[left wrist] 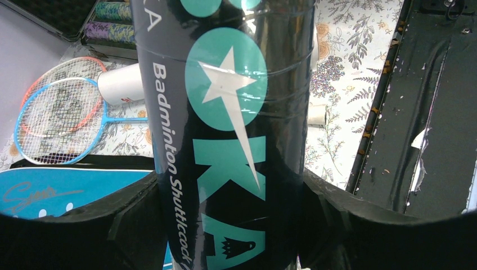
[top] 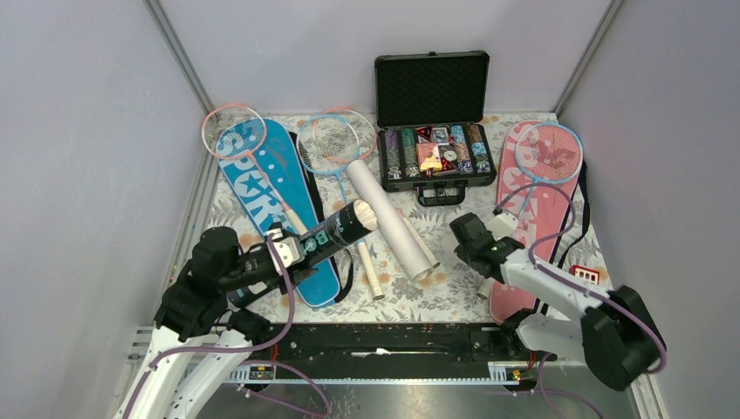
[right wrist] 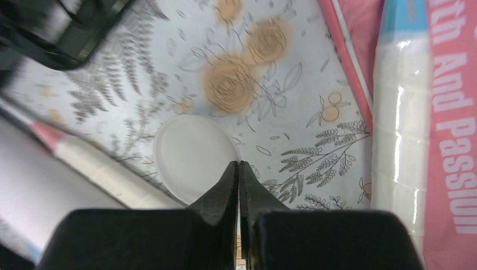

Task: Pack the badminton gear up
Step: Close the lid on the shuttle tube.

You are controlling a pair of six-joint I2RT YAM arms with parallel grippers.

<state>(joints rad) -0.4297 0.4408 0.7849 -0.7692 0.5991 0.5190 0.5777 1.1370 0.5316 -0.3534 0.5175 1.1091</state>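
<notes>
Jaws of the right gripper (right wrist: pixel 239 169) are pressed tight together, tips at the edge of a flat white cap (right wrist: pixel 191 152) held just off the flowered cloth, on the near side of the black chip case (top: pixel 432 157) and a little to its right. The cap's rim is caught between them; no gap shows.

Left gripper (top: pixel 295 250) is clamped around the dark tube (top: pixel 340 229), held off the cloth near-left of the case, open mouth pointing toward it.

Risks, as judged:
- Cap is thin and flat: a glancing pinch could skid it off toward the pink cover (top: pixel 510 301), near-right of the case.
- Tube is gripped near its middle. The free length could swing in the pads, spoiling the line-up for capping.
- Mouth tipped downward could spill any contents.
</notes>
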